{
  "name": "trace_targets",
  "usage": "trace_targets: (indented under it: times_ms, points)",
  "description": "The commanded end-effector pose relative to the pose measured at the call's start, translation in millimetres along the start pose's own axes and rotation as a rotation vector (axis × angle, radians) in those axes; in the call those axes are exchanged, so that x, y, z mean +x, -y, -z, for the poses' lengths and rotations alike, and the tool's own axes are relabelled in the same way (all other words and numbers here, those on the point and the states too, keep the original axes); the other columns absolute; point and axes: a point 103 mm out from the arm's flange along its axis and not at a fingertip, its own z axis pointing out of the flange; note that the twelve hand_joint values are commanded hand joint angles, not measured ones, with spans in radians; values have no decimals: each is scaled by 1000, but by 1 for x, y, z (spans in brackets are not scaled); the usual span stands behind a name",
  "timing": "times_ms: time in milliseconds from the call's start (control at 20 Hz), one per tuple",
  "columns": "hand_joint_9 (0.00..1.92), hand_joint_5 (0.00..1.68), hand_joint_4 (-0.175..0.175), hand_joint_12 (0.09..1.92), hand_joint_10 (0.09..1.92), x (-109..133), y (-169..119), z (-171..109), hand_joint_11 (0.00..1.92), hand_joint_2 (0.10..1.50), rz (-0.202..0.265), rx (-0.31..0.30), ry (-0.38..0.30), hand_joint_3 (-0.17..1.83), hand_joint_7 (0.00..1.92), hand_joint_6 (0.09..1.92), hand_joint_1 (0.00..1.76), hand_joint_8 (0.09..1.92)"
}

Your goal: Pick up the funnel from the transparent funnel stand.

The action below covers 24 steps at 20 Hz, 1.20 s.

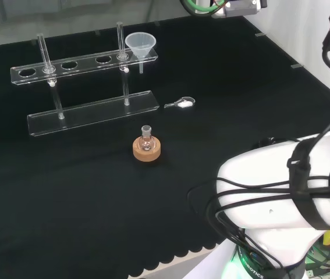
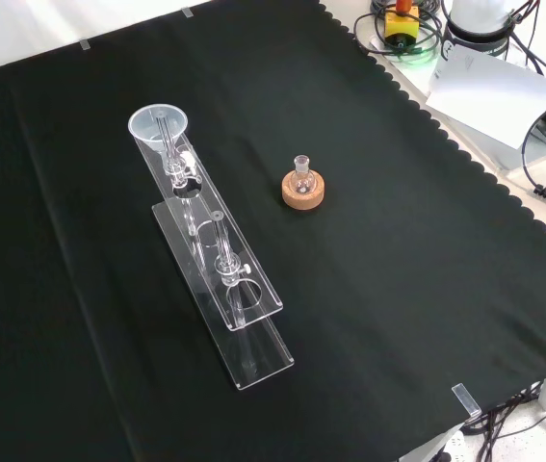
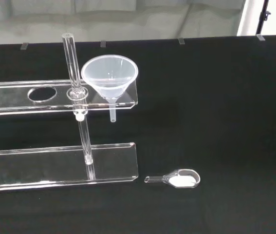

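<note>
A clear plastic funnel sits upright in the end hole of the transparent funnel stand, at the right end of its upper shelf in the head view. Its stem hangs through the shelf above the base plate. In the front view the funnel is at the stand's far end. The wrist view looks at the funnel from some way off, beside one of the stand's two upright rods. Nothing touches the funnel.
A small round flask stands on a cork ring in front of the stand. A small clear scoop with white powder lies on the cloth right of the base plate. The arm's white link stands at the head view's lower right.
</note>
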Motion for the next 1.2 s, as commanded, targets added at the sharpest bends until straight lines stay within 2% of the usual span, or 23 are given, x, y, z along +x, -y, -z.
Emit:
trace_targets:
  times_ms: [50, 350, 750, 1050, 1200]
  points:
    - [204, 292, 2, 1363, 634, 3, -34, -18, 17, 1229, -6, 25, 16, 362, 13, 87, 0, 534]
    - [206, 269, -9, 1376, 642, 15, -93, -31, 11, 1199, 31, 56, 46, 328, 13, 87, 41, 533]
    - [228, 229, -26, 1407, 679, 33, -174, -61, 3, 1082, 91, 131, 52, 255, 34, 87, 257, 565]
    - [233, 213, -35, 1435, 713, 52, -208, -93, 9, 1043, 129, 175, 71, 237, 35, 87, 312, 618]
    - [243, 212, -38, 1442, 721, 60, -218, -112, 19, 1024, 147, 226, 70, 229, 36, 87, 345, 631]
